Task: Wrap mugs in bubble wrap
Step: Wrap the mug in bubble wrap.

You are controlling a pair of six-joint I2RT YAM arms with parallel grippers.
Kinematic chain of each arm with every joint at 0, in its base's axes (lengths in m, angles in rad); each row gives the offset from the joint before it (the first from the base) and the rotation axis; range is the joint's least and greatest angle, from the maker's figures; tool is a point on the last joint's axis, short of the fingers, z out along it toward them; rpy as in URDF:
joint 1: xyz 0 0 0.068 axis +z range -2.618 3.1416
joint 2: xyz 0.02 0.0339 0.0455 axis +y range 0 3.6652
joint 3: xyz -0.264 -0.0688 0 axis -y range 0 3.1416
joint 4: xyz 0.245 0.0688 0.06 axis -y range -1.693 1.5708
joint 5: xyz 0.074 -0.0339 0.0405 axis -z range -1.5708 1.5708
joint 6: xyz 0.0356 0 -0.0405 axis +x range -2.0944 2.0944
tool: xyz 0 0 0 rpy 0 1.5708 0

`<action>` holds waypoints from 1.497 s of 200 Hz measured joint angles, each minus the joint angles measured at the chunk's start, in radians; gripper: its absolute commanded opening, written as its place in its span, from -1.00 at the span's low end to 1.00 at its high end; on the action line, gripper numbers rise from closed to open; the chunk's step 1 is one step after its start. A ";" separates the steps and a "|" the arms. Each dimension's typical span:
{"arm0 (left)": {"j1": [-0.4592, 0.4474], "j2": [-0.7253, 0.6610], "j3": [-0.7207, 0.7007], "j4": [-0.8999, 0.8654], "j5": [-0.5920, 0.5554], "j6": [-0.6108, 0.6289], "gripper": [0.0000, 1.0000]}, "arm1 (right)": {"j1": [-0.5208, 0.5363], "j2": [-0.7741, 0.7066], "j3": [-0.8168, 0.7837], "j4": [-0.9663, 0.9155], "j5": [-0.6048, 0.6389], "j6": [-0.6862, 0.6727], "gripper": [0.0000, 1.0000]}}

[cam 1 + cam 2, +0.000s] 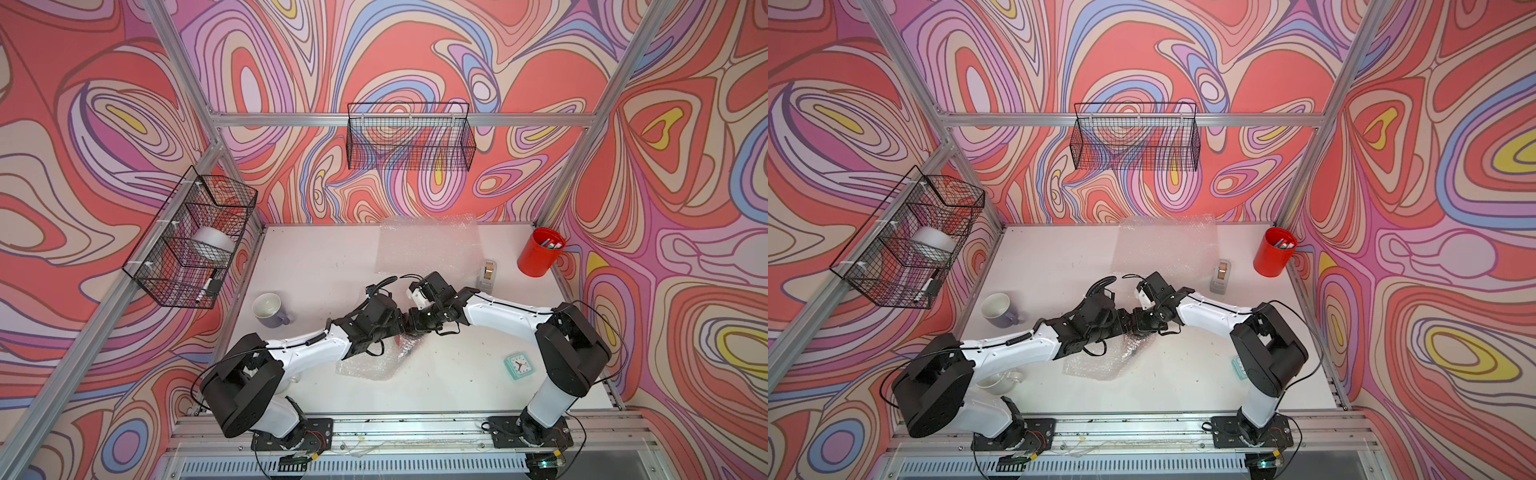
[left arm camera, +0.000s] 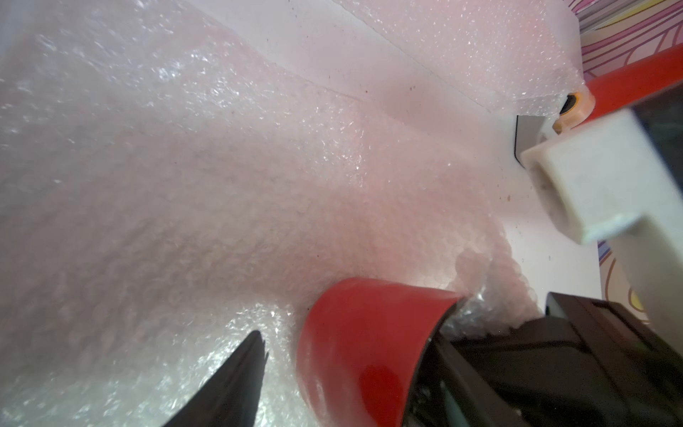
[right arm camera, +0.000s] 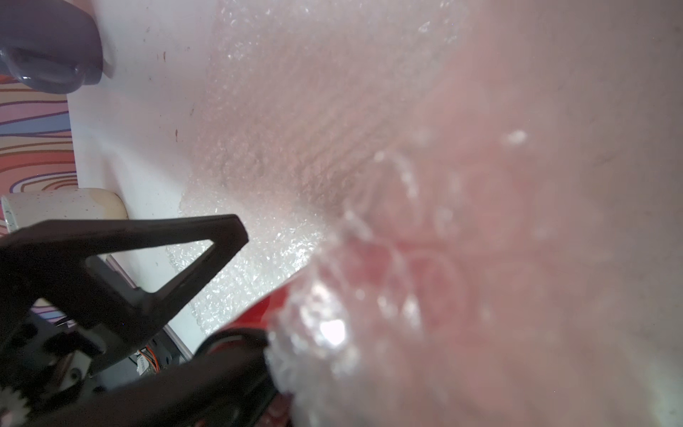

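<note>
The red mug (image 2: 362, 344) lies on a bubble wrap sheet (image 1: 370, 365) at mid-table, almost hidden under both wrists in both top views. In the left wrist view the bubble wrap (image 2: 221, 185) lies spread flat behind the mug. My left gripper (image 1: 400, 329) is open: one finger (image 2: 240, 377) stands apart from the mug's side, the other is at the mug's open mouth. My right gripper (image 1: 412, 323) is shut on a bunched edge of the bubble wrap (image 3: 332, 325) right at the mug's rim. A lavender mug (image 1: 270, 309) stands at the left, and a pale mug (image 1: 1000, 380) is partly hidden under the left arm.
A second bubble wrap sheet (image 1: 428, 245) lies flat at the back. A tape dispenser (image 1: 488, 272) and a red pen cup (image 1: 540, 251) stand back right, and a teal clock (image 1: 517, 365) lies near the right arm. Wire baskets (image 1: 409, 137) (image 1: 191, 237) hang on the walls.
</note>
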 measured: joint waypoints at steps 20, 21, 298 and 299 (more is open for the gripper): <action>0.000 0.013 0.001 0.006 0.003 0.000 0.43 | 0.003 0.000 0.001 0.001 -0.003 -0.008 -1.00; 0.000 0.013 0.001 0.006 0.003 0.000 0.43 | 0.004 0.000 0.001 0.001 -0.003 -0.008 -1.00; 0.040 0.039 -0.110 0.184 0.067 -0.030 0.49 | 0.019 -0.247 0.025 -0.081 0.028 -0.135 -0.33; 0.040 0.039 -0.110 0.184 0.067 -0.030 0.49 | 0.020 -0.249 0.025 -0.081 0.033 -0.135 -0.33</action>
